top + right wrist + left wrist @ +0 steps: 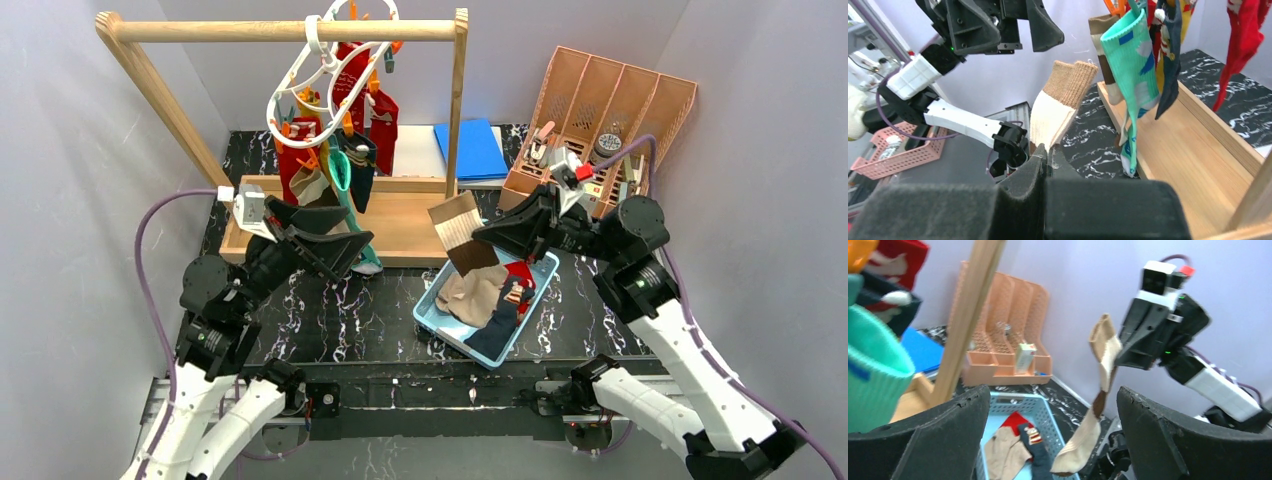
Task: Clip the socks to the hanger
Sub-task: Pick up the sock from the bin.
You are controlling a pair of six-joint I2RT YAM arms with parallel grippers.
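Observation:
The white ring hanger (318, 82) hangs from the wooden rail with red (380, 115), teal (340, 170) and navy (362, 165) socks clipped to it. My right gripper (480, 236) is shut on a beige and brown sock (460, 232), held up above the blue basket (432, 318). In the right wrist view the sock (1060, 100) rises from the shut jaws (1047, 152), near the hanging teal sock (1133, 60). My left gripper (356, 232) stands open below the hanger, holding nothing. Through its fingers (1053, 396) I see the dangling sock (1105, 357).
The basket holds beige (1000, 455), navy (1035, 445) and red (1015, 421) socks. A peach file organizer (620, 100) and a blue folder (470, 148) sit at the back right. The rail's wooden base (400, 222) lies under the hanger. A pink basket (893, 155) sits off the table.

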